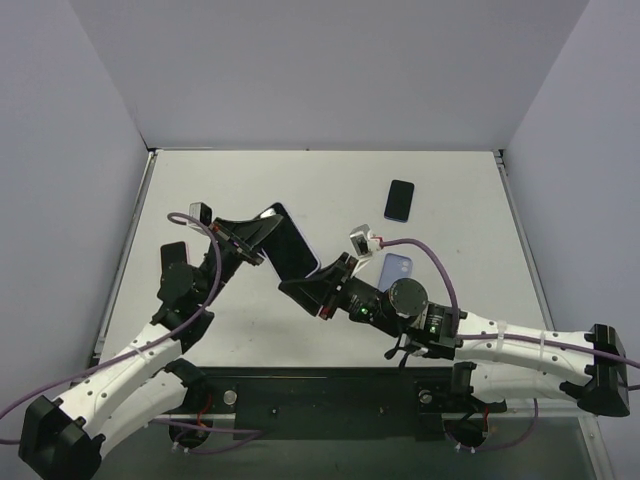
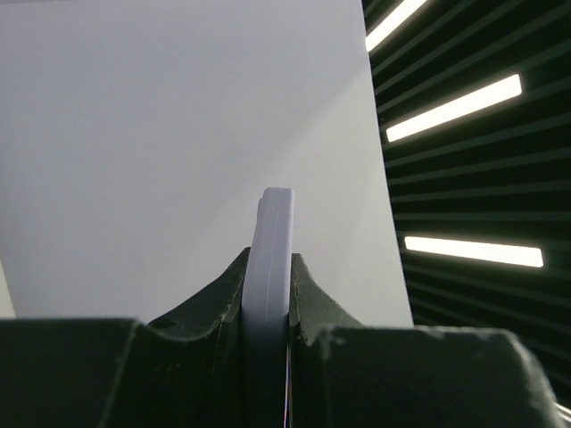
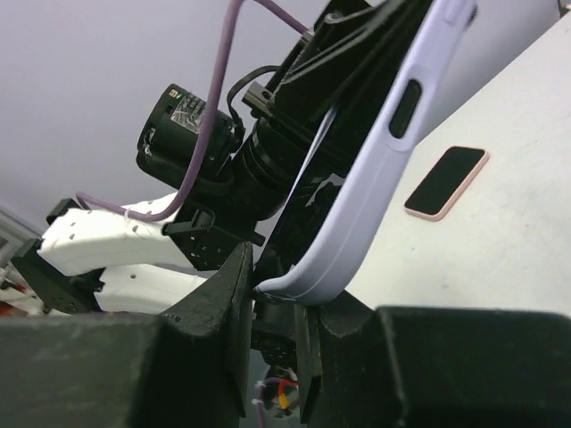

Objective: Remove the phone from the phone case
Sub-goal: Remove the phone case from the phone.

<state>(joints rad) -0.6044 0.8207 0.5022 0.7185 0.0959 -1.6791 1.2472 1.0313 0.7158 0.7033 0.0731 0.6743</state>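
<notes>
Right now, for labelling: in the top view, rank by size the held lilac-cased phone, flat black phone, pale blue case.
1. held lilac-cased phone (nearer the camera)
2. flat black phone
pale blue case: partly hidden, unsure

Plain grey walls [image 1: 320, 70] enclosed the white table [image 1: 230, 185] on three sides; strip lights [image 2: 455, 109] glowed among dark ceiling slats [image 2: 482, 192].

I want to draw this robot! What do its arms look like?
The left arm and right arm are white with black joints. A purple cable loops along each. The left tool and right tool are chunky and black.
</notes>
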